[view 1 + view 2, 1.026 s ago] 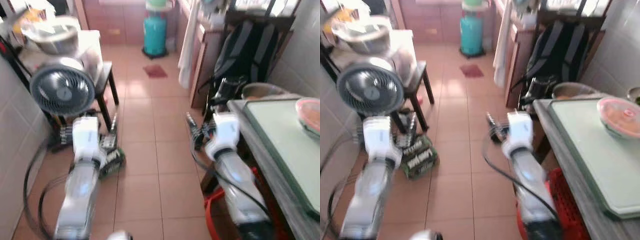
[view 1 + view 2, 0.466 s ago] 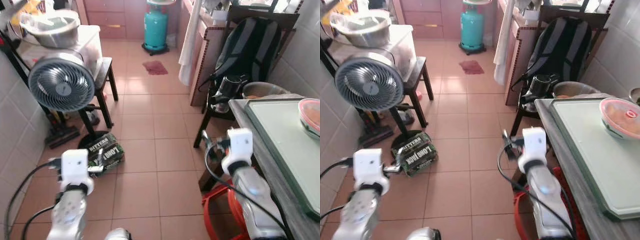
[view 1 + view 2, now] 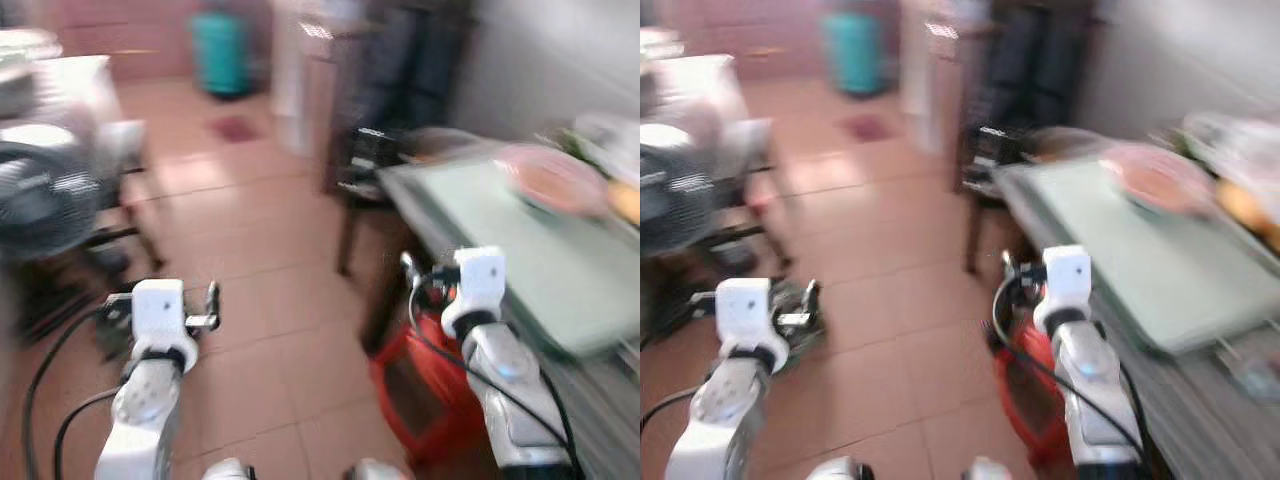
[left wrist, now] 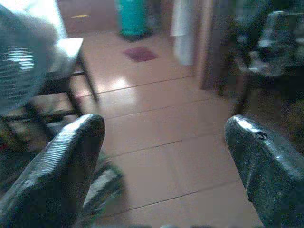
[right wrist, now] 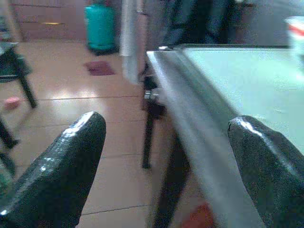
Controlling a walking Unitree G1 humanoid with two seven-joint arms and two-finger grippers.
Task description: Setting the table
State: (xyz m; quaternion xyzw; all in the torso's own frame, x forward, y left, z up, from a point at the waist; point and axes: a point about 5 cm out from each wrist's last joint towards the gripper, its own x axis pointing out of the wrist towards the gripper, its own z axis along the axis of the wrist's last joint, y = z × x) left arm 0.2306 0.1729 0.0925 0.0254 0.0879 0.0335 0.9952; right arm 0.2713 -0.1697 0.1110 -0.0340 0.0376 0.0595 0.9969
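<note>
The picture is blurred by motion. A table with a pale green top (image 3: pixel 500 235) stands on the right, and a pink-lidded bowl (image 3: pixel 548 178) rests on its far part. My right gripper (image 3: pixel 408 268) hovers just off the table's near left edge, open and empty; in the right wrist view the table edge (image 5: pixel 190 90) lies between its fingers (image 5: pixel 61 166). My left gripper (image 3: pixel 212 300) hangs over the tiled floor, also open, with nothing between its fingers (image 4: pixel 61 166).
A red stool (image 3: pixel 420 390) sits under the table's near corner. A dark chair (image 3: pixel 372 165) stands at the table's far end. On the left is a fan (image 3: pixel 40 200). A teal gas cylinder (image 3: pixel 222 55) stands at the back of the tiled floor (image 3: pixel 270 300).
The camera has swung to the right, so the table and bowl sit nearer the middle of the view. Both arms hold roughly the same pose.
</note>
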